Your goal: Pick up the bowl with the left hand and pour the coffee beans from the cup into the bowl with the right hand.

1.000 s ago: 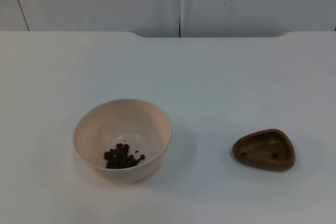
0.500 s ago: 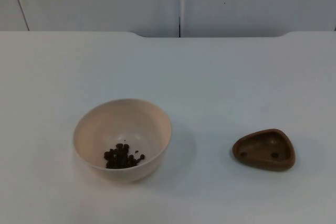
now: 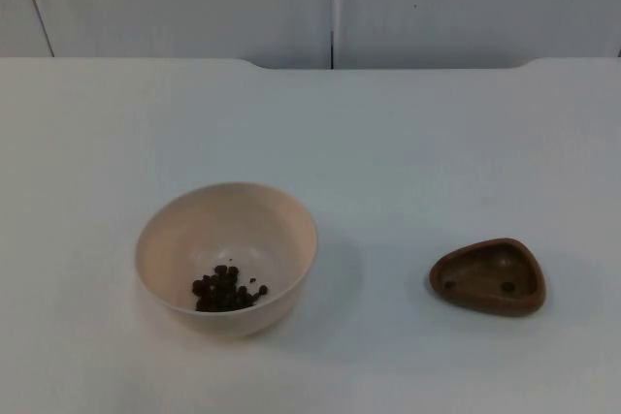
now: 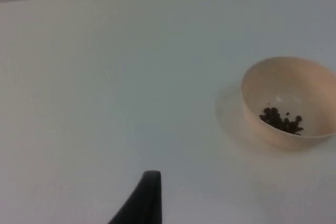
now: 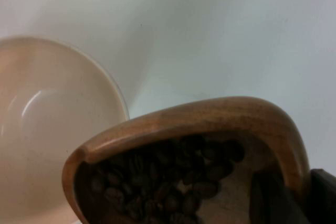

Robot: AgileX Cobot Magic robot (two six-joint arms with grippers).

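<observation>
In the top view a cream bowl (image 3: 226, 257) stands on the white table, left of centre, with a small heap of coffee beans (image 3: 226, 291) in it. To its right lies a brown, rounded-triangle wooden cup (image 3: 488, 276) holding two beans. The left wrist view has the bowl (image 4: 289, 103) and its beans (image 4: 282, 120) some way ahead of my left gripper's black fingertip (image 4: 144, 198), which touches nothing. The right wrist view differs. There the wooden cup (image 5: 189, 150) is full of beans and tilted beside the bowl (image 5: 47, 129), and my right gripper (image 5: 307, 195) pinches its rim.
The white table (image 3: 408, 143) runs back to the grey partition wall (image 3: 330, 2). A wide stretch of bare table top lies between the bowl and the left fingertip in the left wrist view.
</observation>
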